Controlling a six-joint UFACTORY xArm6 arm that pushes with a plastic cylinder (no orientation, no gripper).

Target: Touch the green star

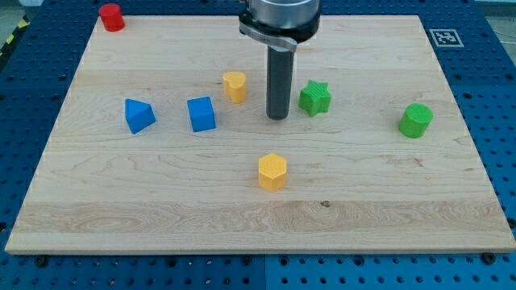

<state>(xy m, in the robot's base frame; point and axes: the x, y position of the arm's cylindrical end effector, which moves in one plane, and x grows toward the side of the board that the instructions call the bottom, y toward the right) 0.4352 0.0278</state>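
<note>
The green star lies on the wooden board, right of centre in the upper half. My tip stands on the board just to the star's left, with a small gap between them. The dark rod rises straight up from the tip to the arm's metal end at the view's top.
A yellow block lies left of the rod. A blue cube and a blue triangular block lie further left. A yellow hexagon sits below the tip. A green cylinder is at the right, a red cylinder at the top-left corner.
</note>
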